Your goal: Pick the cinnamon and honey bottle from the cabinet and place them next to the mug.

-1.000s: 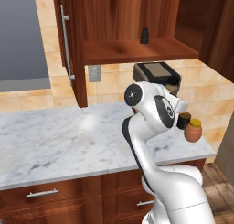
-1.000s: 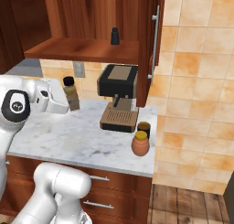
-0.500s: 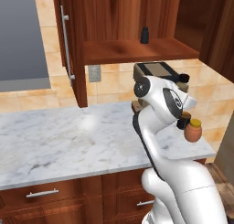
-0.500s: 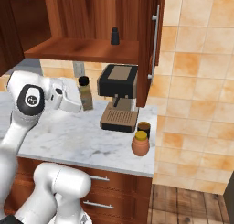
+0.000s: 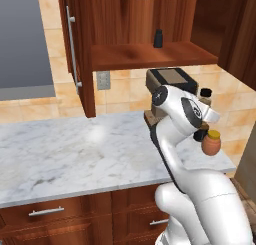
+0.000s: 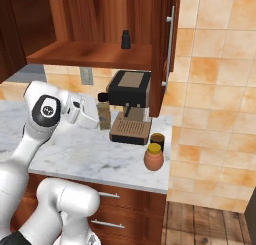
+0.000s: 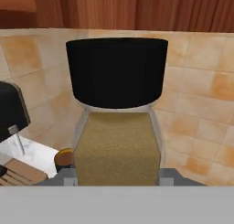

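Clamped in the gripper (image 6: 100, 116): cinnamon (image 7: 117, 127), upright, centre frame in hand view; beside the coffee machine (image 6: 131, 106); honey bottle (image 6: 153, 157) and, apparently touching it, mug (image 6: 158, 140) lower right.

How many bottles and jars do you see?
3. A small black bottle stands on the cabinet shelf. The cinnamon is in the gripper, beside the coffee machine. The honey bottle sits on the counter by the mug.

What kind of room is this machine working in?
Most likely a home kitchen, computer-rendered: a marble counter over wooden drawers, a wall cabinet above, and a coffee machine against the tiled wall.
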Robot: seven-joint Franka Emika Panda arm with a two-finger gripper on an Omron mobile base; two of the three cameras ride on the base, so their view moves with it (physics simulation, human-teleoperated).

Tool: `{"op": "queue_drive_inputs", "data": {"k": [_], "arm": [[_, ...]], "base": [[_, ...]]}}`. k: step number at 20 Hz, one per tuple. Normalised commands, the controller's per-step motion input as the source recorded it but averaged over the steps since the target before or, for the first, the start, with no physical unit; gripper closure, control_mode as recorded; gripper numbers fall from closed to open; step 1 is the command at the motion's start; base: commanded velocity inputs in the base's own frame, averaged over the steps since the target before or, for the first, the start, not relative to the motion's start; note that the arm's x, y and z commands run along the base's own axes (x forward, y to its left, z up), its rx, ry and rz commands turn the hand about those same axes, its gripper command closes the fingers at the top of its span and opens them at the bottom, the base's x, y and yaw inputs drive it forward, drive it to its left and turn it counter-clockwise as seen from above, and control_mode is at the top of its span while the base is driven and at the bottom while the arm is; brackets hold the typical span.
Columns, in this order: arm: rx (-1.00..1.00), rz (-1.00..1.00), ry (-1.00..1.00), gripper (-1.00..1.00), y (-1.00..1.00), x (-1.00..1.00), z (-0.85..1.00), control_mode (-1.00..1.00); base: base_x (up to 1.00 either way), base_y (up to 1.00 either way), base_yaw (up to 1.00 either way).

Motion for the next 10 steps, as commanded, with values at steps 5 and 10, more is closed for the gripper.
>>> {"op": "queue_drive_inputs", "data": {"k": [5, 10], "arm": [[0.0, -0.13, 0.13, 1.0, -0.03, 0.0, -0.75, -1.0], [0.0, -0.14, 0.11, 1.0, -0.07, 0.04, -0.77, -1.0]], "base": [[0.0, 0.0, 0.0], [0.0, 0.0, 0.0]]}}
